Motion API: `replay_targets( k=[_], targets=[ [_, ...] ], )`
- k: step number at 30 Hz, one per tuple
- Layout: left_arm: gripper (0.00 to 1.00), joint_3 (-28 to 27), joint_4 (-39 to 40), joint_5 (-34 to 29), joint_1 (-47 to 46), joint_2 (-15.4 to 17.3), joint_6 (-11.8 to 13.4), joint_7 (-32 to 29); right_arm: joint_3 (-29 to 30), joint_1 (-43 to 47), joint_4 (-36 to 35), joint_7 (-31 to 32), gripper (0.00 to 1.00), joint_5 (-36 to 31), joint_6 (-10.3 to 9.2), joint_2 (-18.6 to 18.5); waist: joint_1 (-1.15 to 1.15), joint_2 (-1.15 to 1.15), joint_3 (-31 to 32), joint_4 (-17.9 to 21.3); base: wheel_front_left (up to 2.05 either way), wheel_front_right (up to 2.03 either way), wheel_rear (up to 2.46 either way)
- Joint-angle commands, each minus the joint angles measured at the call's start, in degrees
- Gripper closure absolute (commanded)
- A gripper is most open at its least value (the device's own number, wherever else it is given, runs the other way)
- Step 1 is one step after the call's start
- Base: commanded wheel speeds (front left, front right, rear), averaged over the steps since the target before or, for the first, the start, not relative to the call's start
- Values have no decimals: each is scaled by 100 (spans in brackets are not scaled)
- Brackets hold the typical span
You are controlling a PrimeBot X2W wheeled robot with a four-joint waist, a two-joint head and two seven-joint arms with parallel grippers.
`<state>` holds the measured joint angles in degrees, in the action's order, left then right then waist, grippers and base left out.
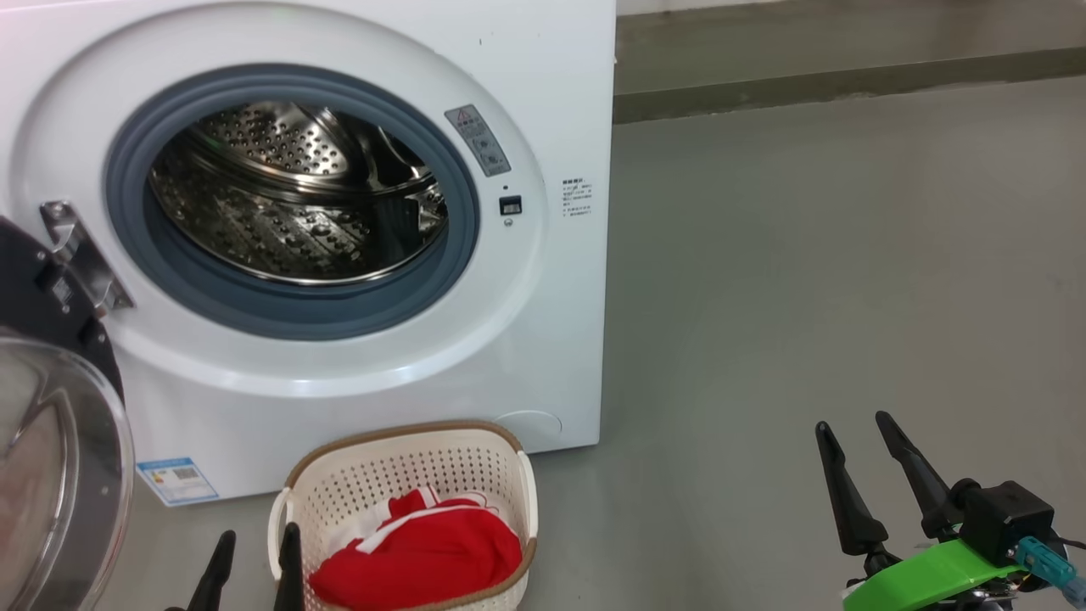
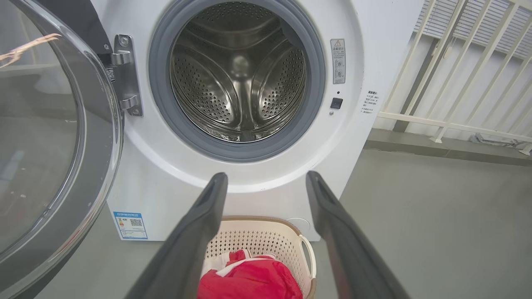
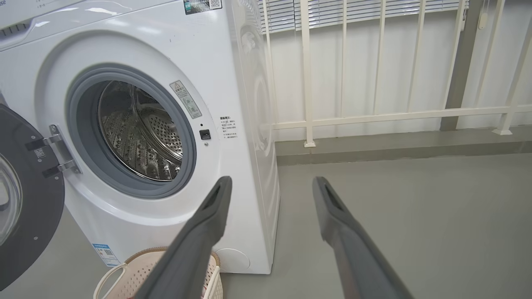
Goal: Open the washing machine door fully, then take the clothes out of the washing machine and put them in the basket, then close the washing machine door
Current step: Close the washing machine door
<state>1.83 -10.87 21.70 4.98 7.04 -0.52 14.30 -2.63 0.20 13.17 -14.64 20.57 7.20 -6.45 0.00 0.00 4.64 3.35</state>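
Observation:
The white washing machine (image 1: 543, 102) (image 2: 374, 50) (image 3: 232, 62) stands with its door (image 1: 59, 441) (image 2: 50, 137) (image 3: 25, 207) swung wide to the left, and its steel drum (image 1: 297, 195) looks bare inside. Before it on the floor sits the basket (image 1: 407, 475) (image 2: 262, 238) (image 3: 120, 274) holding the red clothes (image 1: 424, 552) (image 2: 253, 278). My left gripper (image 1: 254, 539) (image 2: 266, 182) is open, just left of the basket, holding nothing. My right gripper (image 1: 853, 424) (image 3: 270, 185) is open over bare floor to the machine's right.
Grey floor (image 1: 806, 297) stretches to the right of the machine. A raised ledge (image 1: 848, 81) runs along the back, with a white railing (image 3: 374, 116) and blinds behind it. The open door takes up the left side near my left arm.

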Motion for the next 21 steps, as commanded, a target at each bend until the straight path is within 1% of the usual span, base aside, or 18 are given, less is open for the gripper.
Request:
replay_targets(
  k=[1,6,16,21],
  targets=[
    [0,-214,169,-30,-134,108,-7,66,-95,-143,-122,-36,0,-44,29,-53,0,0,-5,-13,-91,91,0],
    [0,-229,162,-53,-127,100,11,67,-97,-151,-123,-36,0,-33,29,-60,0,0,-11,-40,-50,50,0],
    [0,-241,166,-91,-124,66,75,69,-97,-175,-120,-36,0,-25,29,-52,0,0,-9,-62,-1,1,0],
    [0,-266,168,-116,-141,34,124,69,-81,-145,-126,-36,0,-34,29,-49,0,0,13,-140,0,0,0]
  ],
)
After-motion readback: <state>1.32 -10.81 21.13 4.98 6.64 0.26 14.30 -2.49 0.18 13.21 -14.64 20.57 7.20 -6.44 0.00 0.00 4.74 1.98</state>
